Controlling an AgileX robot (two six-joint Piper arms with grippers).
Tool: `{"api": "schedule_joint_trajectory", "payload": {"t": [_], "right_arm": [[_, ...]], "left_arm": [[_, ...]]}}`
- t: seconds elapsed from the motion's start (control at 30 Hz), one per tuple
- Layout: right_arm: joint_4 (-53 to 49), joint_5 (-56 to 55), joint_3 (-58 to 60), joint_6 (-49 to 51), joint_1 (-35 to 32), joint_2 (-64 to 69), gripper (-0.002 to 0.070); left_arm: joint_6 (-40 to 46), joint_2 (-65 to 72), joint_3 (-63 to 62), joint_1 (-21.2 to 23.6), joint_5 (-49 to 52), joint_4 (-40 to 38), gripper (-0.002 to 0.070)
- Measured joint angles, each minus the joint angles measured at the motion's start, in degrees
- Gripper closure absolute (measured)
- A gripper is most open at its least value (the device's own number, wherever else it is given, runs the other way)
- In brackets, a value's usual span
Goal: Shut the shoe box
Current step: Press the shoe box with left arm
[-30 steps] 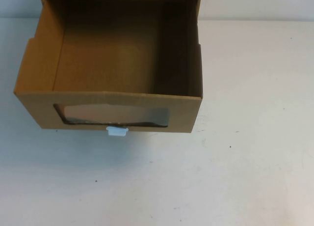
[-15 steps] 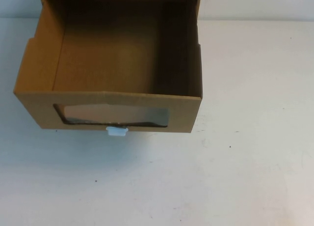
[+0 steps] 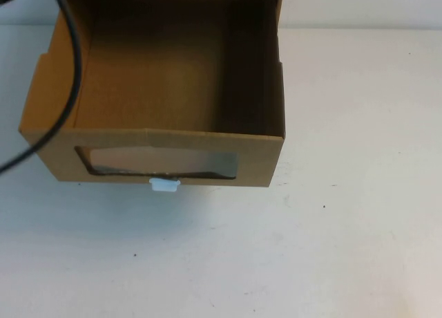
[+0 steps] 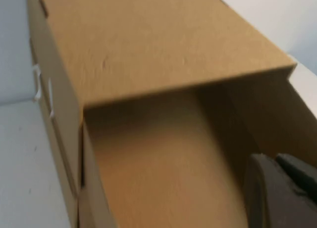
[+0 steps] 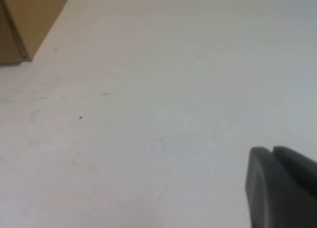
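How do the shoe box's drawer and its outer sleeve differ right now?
The drawer is open-topped, empty and pulled out toward the robot; the outer sleeve is a closed cover behind it. The drawer's front has a window and white tab; the sleeve's top is plain. Both are brown cardboard.

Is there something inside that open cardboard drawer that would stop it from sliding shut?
Nothing visible. The shoe box drawer looks empty. The left gripper hovers above the open drawer; the right gripper hangs over bare table. A dark cable drapes across the drawer's left wall.

No legible text or labels anywhere.
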Motion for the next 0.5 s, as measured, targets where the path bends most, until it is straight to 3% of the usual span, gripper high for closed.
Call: {"api": "schedule_joint_trajectory", "payload": {"t": [0.3, 0.5], "right_arm": [[0.0, 0.0, 0.0, 0.0, 0.0, 0.0, 0.0689], [0.0, 0.0, 0.0, 0.0, 0.0, 0.0, 0.0689]], "left_arm": [[1.42, 26.15, -31.76, 0.0, 12.49, -0.38, 0.068], [0.98, 37.71, -45.05, 0.0, 17.01, -0.38, 0.068]]}}
